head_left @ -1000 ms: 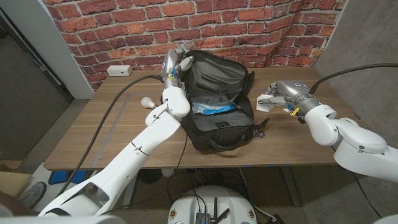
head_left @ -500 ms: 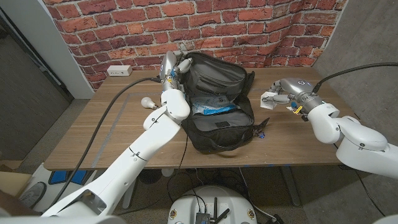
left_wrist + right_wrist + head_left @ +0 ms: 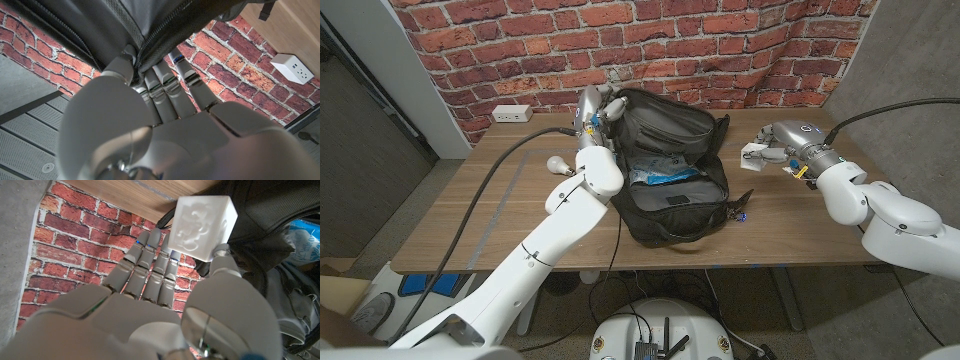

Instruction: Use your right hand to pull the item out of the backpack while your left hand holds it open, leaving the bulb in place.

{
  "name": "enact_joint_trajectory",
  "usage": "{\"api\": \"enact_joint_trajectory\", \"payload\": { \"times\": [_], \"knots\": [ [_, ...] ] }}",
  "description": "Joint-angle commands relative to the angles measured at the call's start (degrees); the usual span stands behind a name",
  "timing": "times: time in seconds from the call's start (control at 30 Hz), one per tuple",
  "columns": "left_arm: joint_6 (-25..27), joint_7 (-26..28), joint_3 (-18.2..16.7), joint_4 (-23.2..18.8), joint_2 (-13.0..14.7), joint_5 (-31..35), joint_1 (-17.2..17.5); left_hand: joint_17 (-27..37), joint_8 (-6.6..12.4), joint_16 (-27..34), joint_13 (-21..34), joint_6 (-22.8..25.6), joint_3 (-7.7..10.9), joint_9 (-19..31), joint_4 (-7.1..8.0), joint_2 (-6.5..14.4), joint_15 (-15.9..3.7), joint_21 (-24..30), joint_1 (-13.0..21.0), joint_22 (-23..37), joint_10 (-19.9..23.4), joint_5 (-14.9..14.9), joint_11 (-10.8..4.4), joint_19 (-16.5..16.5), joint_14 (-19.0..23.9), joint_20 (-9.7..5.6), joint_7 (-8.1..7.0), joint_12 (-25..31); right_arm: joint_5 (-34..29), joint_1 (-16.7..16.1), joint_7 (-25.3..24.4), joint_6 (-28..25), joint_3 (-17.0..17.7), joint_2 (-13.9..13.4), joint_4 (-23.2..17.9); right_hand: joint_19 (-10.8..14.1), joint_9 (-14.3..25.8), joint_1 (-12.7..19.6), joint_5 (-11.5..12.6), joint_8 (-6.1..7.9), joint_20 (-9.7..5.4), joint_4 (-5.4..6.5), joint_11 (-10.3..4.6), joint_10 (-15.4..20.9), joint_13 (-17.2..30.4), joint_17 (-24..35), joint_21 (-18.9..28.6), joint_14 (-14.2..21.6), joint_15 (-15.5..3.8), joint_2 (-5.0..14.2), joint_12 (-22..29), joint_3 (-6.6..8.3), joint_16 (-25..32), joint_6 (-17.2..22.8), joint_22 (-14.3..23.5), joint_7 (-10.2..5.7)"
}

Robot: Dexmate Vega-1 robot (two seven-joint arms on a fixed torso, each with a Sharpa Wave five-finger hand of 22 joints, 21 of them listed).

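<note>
The black backpack (image 3: 672,150) lies open in the middle of the table, with a blue and white packet (image 3: 660,173) inside. My left hand (image 3: 599,104) grips the zipper edge (image 3: 142,47) of the raised flap at the bag's back left. My right hand (image 3: 778,140) hovers to the right of the bag and pinches a white cube (image 3: 752,152) between thumb and fingers; the cube (image 3: 202,222) has a raised pattern on its face. A white bulb (image 3: 557,163) lies on the table left of the bag, beside my left arm.
A white power strip (image 3: 511,113) sits at the table's back left by the brick wall, also seen as the power strip (image 3: 294,68) from the left wrist. A small strap tag (image 3: 741,209) trails from the bag's front right. The bag's side (image 3: 272,240) is close to my right hand.
My right hand has drifted a little right and back with the white cube, away from the bag. The left hand keeps its hold on the flap.
</note>
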Motion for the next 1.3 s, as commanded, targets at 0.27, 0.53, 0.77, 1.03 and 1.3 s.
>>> {"api": "enact_joint_trajectory", "payload": {
  "times": [0.27, 0.53, 0.77, 1.03, 1.3],
  "knots": [
    [3.8, -4.8, -2.0, -5.0, 3.8, -4.2, 1.0, 0.2, 0.25, -0.1, 0.2, 0.3, 0.36, 0.1, 0.40, 0.6, -0.01, -0.1, -0.3, 0.2, 0.3, 0.4, -0.54, 0.3, -0.4, -5.83, 0.24, 0.4, -1.6, 4.0, 0.6, 3.4, -2.5, 2.7, 3.8, 0.7, 0.0, 1.2, 0.3, 0.29, -4.09, -0.05, -1.42, 1.8, 0.1, 0.3, 0.4, 0.5, -7.89, 0.51, 0.3, 0.22, -0.3, 0.3, 0.2, -0.07],
    [3.1, -8.6, -3.8, -6.4, 6.8, -8.0, 1.2, 0.2, 0.15, -0.3, 0.2, 0.0, 0.37, 0.1, 0.38, 0.5, 0.01, -0.1, -0.4, 0.2, -0.1, 0.4, -0.51, 0.3, -0.7, -5.81, -0.02, 0.2, -2.4, 6.1, 0.7, 4.4, -4.0, 4.4, 5.4, 0.8, 0.0, 1.4, 0.3, 0.28, -4.09, -0.08, -1.36, 1.7, 0.2, 0.3, 0.4, 0.5, -7.97, 0.61, 0.3, 0.26, -0.5, 0.3, 0.3, -0.06],
    [1.0, -11.9, -5.9, -6.9, 9.2, -12.5, 1.6, 0.2, 0.09, -0.3, 0.2, -0.1, 0.39, 0.1, 0.41, 0.5, 0.01, -0.1, -0.5, 0.2, -0.2, 0.4, -0.51, 0.2, -0.9, -5.80, -0.03, 0.2, -2.7, 7.2, 0.8, 5.1, -4.8, 5.4, 6.6, 0.8, 0.0, 1.4, 0.3, 0.25, -4.08, -0.07, -1.48, 1.8, 0.2, 0.4, 0.4, 0.6, -7.90, 0.63, 0.3, 0.22, -0.5, 0.2, 0.3, -0.14],
    [-1.0, -14.7, -7.4, -7.5, 12.1, -16.7, 1.9, 0.1, 0.05, -0.4, 0.2, -0.2, 0.41, 0.2, 0.38, 0.4, 0.02, -0.3, -0.5, 0.2, -0.3, 0.4, -0.53, 0.0, -1.3, -5.81, -0.06, 0.2, -2.7, 8.1, 0.8, 6.0, -5.8, 6.7, 7.9, 0.8, 0.0, 1.5, 0.3, 0.26, -4.06, -0.05, -1.52, 1.8, 0.2, 0.5, 0.4, 0.7, -7.93, 0.72, 0.3, 0.22, -0.6, 0.3, 0.3, -0.11],
    [-1.9, -16.4, -8.0, -8.4, 14.6, -19.7, 2.2, 0.1, 0.02, -0.4, 0.2, -0.3, 0.48, 0.2, 0.39, 0.5, -0.02, -0.3, -0.6, 0.2, -0.5, 0.4, -0.33, -0.1, -1.5, -5.78, 0.01, 0.2, -2.8, 9.0, 0.7, 7.0, -6.4, 7.5, 9.1, 0.8, 0.0, 1.6, 0.4, 0.25, -4.08, -0.04, -1.43, 1.9, 0.1, 0.6, 0.4, 0.8, -7.94, 0.80, 0.3, 0.22, -0.7, 0.3, 0.3, -0.11]
  ]
}}
